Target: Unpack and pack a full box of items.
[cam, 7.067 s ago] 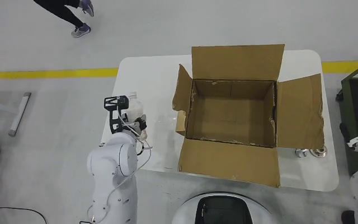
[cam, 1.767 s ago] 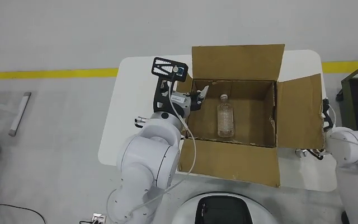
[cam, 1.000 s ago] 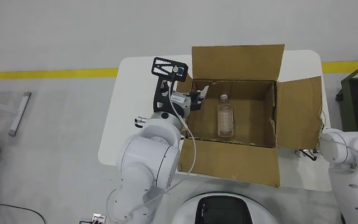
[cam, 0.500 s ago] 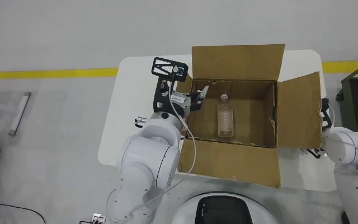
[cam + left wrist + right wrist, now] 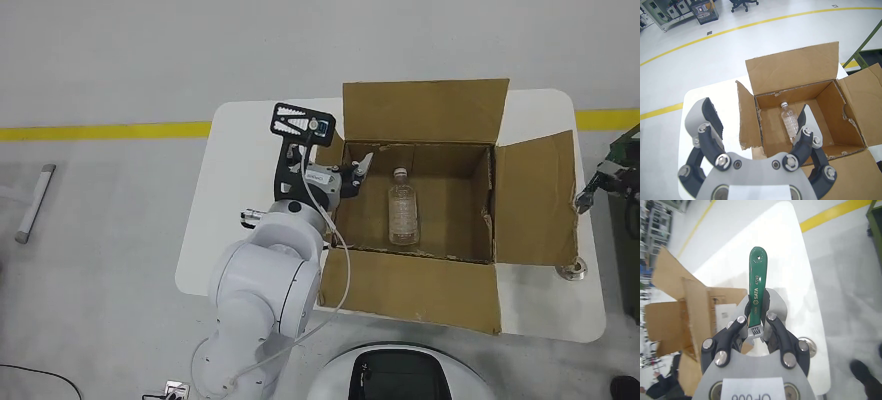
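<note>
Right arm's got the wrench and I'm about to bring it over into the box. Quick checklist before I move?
1. Grip: right gripper shut on the wrench by its green handle: ok.
2. Flaps: the box has all four folded out: ok.
3. Landing room: the bottle lies near the middle, with bare floor on either side: ok.
4. Other arm: left gripper open and empty at the box's far wall from the wrench: ok.
5. Height to clear the right flap: cannot tell.
</note>
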